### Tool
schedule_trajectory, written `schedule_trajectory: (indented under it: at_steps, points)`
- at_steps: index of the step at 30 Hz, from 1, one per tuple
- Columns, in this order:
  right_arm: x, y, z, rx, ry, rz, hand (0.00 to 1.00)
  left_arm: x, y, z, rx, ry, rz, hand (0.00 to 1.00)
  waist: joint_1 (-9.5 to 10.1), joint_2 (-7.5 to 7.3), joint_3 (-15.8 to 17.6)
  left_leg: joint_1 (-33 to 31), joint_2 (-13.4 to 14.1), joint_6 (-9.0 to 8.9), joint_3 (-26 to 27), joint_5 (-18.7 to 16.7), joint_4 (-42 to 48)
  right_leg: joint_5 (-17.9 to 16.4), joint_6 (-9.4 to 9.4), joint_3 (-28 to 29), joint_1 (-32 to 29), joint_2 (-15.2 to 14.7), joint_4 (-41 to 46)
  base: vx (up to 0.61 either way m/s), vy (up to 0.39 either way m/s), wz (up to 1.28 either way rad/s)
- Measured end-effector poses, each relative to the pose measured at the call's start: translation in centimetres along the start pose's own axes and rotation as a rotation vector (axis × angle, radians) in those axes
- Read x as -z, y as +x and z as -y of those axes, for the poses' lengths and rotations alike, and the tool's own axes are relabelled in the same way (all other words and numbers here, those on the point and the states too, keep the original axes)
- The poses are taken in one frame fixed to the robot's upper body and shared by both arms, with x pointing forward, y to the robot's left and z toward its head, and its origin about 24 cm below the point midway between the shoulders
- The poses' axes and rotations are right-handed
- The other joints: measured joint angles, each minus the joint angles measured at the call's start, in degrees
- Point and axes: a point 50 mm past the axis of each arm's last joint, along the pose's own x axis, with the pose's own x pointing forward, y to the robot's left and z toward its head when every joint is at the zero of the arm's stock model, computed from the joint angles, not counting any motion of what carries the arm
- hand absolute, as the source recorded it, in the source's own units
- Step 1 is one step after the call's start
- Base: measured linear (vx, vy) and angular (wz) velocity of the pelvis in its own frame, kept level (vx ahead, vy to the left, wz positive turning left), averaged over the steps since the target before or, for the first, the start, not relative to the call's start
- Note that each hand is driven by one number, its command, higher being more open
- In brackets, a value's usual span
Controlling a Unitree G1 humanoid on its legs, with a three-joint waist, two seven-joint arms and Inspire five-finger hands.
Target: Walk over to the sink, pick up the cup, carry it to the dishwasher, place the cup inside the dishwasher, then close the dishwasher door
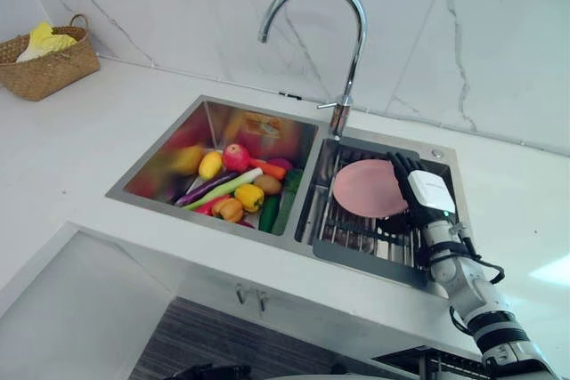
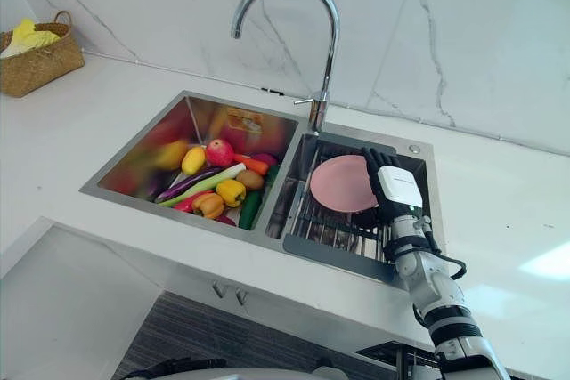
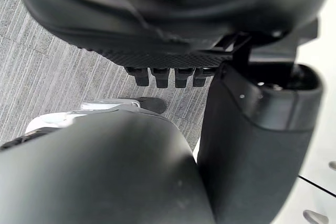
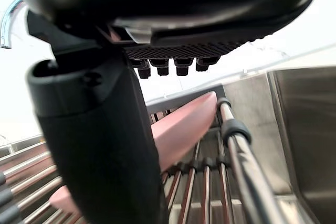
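Over the right basin of the sink point(image 1: 178, 213), the right hand point(image 1: 427, 191) reaches in from 5 o'clock, its arm slanting up across the counter edge. Its fingers point(image 1: 401, 166) lie straight, pointing toward 11 o'clock, close together and clamped on nothing. A pink dish point(image 1: 367, 189) rests tilted on the rack point(image 1: 356, 238) in that basin, just at the hand's 9 o'clock side. From the right wrist, the dish runs between thumb and fingers; whether they touch it I cannot tell. Down by the floor point(image 3: 52, 77), the left hand point(image 3: 157, 24) hangs relaxed and empty.

At 9 o'clock of the rack, the left basin holds an apple point(image 1: 235, 157), lemon point(image 1: 210, 165), carrot point(image 1: 267, 169), pepper point(image 1: 248, 196) and cucumber point(image 1: 269, 213). The faucet point(image 1: 356, 33) arches at 12 o'clock. A basket point(image 1: 49, 64) sits on the counter at 10 o'clock, with something yellow inside.
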Motion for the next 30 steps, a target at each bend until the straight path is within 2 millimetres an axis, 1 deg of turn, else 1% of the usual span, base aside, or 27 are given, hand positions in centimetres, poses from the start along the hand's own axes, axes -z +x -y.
schedule_trajectory:
  at_steps: [7,12,21,22,26,28,30]
  points:
    - [-0.3,-0.3,-0.3,0.083,-0.044,0.02,1.0,-0.1,0.0,0.0,0.003,0.002,0.013,1.0,0.0,0.23,0.4,-0.1,-0.2,0.14,-0.5,0.1,0.0,0.0,0.01,-0.4,0.0,-0.2,0.2,-0.02,-0.006,0.02]
    - [-0.4,-0.4,-0.3,0.108,-0.079,0.037,1.0,-0.2,0.0,0.1,0.006,0.004,0.023,1.0,0.0,0.32,0.5,-0.4,-0.2,0.25,-1.0,0.3,0.0,-0.1,-0.04,-0.8,0.0,-0.2,0.3,-0.03,-0.015,0.06]
    - [-1.1,-0.5,-0.5,0.177,-0.174,0.109,1.0,-0.2,0.0,0.1,0.014,0.008,0.03,1.0,0.38,0.37,0.5,-0.6,-0.1,0.21,-1.6,0.6,-0.2,-0.2,-0.13,-1.3,0.0,-0.2,0.4,-0.02,-0.01,0.03]
    - [-1.3,-0.5,-0.5,0.19,-0.189,0.126,0.0,-0.2,0.0,0.1,0.014,0.008,0.03,1.0,0.4,0.38,0.5,-0.6,-0.1,0.18,-1.7,0.7,-0.2,-0.2,-0.13,-1.4,0.0,-0.2,0.4,0.0,0.0,0.0]
    - [-1.7,-0.6,-0.6,0.213,-0.225,0.163,0.0,-0.3,0.0,0.1,0.015,0.009,0.032,1.0,0.7,0.38,0.5,-0.6,-0.1,0.09,-1.9,1.0,-0.6,-0.2,-0.14,-1.9,0.0,-0.2,0.3,-0.01,-0.008,0.03]
    - [-1.8,-0.6,-1.5,0.174,-0.231,0.168,0.0,-0.4,0.0,0.2,0.018,0.012,0.036,1.0,1.28,0.39,0.6,-0.8,-0.1,0.07,-2.3,1.1,-0.6,-0.2,-0.21,-2.2,0.0,-0.2,0.3,-0.02,-0.014,0.08]
    - [-1.8,-0.5,-1.7,0.151,-0.247,0.171,0.0,-0.5,0.0,0.1,0.02,0.012,0.039,1.0,1.56,0.28,0.5,-1.0,-0.1,0.05,-2.5,1.2,-0.6,-0.2,-0.25,-2.4,0.0,-0.2,0.3,-0.02,-0.01,0.09]
